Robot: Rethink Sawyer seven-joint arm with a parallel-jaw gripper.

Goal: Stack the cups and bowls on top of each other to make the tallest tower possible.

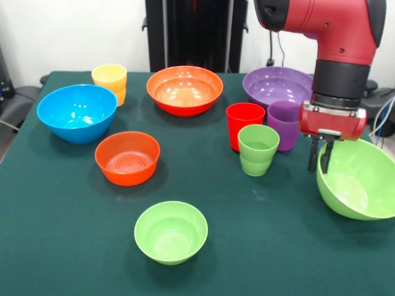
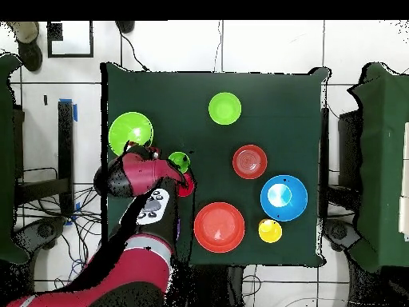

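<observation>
My gripper [image 1: 320, 161] is shut on the far-left rim of the large light-green bowl [image 1: 361, 185], which sits tilted at the table's right edge. In the overhead view that bowl [image 2: 128, 130] shows just beyond my wrist. Left of it stand the light-green cup [image 1: 258, 150], red cup [image 1: 244, 123] and purple cup [image 1: 284, 125], close together. The yellow cup [image 1: 110, 82] is at the far left. The blue bowl [image 1: 77, 113], large orange bowl [image 1: 185, 90], purple bowl [image 1: 277, 84], small orange-red bowl [image 1: 127, 158] and small light-green bowl [image 1: 171, 232] each stand alone. No tower is in view.
The red arm [image 2: 132, 177] covers the purple bowl and purple cup in the overhead view. Cables and chairs lie off the dark green table [image 1: 62, 246]. The large green bowl is just inside the table's right side.
</observation>
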